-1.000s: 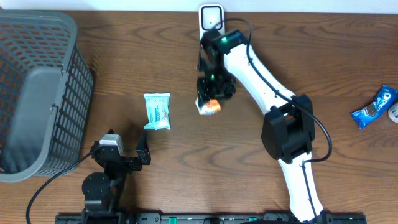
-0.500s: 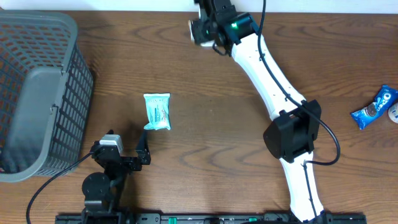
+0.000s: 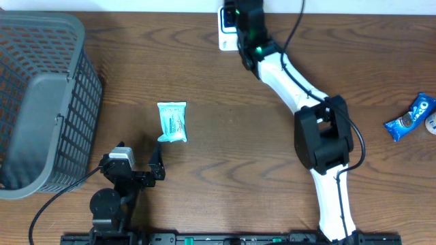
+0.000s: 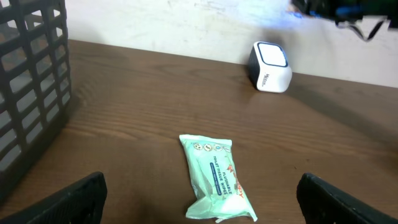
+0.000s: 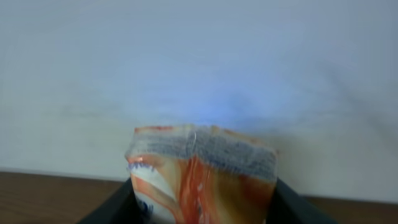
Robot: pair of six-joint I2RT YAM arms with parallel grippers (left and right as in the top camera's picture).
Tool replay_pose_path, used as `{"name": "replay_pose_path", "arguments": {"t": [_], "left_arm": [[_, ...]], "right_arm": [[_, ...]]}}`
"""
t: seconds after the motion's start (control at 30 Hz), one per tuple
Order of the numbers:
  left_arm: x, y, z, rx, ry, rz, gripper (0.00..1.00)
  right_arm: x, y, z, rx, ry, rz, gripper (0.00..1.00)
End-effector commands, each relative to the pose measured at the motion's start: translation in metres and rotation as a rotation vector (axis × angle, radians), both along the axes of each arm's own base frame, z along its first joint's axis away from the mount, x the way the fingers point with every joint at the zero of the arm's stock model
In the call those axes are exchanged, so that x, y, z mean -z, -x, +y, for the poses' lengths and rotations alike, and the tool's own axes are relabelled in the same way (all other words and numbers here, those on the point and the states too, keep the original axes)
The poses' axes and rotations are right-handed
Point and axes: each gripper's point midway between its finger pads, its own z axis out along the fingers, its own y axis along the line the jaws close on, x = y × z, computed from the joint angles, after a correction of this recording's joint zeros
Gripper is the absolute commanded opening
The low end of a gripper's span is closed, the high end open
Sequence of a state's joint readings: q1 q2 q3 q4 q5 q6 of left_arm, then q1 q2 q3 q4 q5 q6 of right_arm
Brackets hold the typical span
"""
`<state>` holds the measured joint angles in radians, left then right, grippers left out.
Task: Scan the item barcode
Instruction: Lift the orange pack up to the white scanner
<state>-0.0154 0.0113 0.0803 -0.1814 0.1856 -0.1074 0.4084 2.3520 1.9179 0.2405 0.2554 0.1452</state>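
Overhead, we see the right arm [image 3: 286,75] stretched to the far edge of the desk [image 3: 225,150], over the white scanner [image 3: 227,30]. The right pincer [image 5: 200,208] is clamped on an orange-and-white packet [image 5: 199,174], which the arm hides from above. Our left pincer [image 4: 202,199] sits with jaws wide apart near a green wipes pack [image 3: 172,122], close to the grey basket [image 3: 41,102].
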Motion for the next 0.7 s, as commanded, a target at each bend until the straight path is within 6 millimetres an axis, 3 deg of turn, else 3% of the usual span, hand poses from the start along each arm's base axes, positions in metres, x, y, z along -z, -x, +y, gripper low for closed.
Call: {"name": "replay_pose_path", "arguments": {"t": [0.0, 0.17, 0.33, 0.43, 0.67], "left_arm": [[0.012, 0.002, -0.002, 0.014, -0.002, 0.035, 0.98], [0.012, 0.002, -0.002, 0.014, -0.002, 0.035, 0.98], [0.012, 0.002, -0.002, 0.014, -0.002, 0.035, 0.98], [0.012, 0.002, -0.002, 0.014, -0.002, 0.036, 0.98], [0.012, 0.002, -0.002, 0.014, -0.002, 0.036, 0.98]], "right_arm": [[0.041, -0.006, -0.015, -0.003, 0.017, 0.031, 0.43], [0.067, -0.005, -0.003, -0.067, 0.015, 0.062, 0.43], [0.071, -0.003, 0.007, -0.082, 0.013, 0.055, 0.44], [0.075, -0.004, 0.007, -0.081, 0.013, 0.055, 0.45], [0.107, -0.004, 0.005, -0.083, 0.031, 0.110, 0.46]]}}
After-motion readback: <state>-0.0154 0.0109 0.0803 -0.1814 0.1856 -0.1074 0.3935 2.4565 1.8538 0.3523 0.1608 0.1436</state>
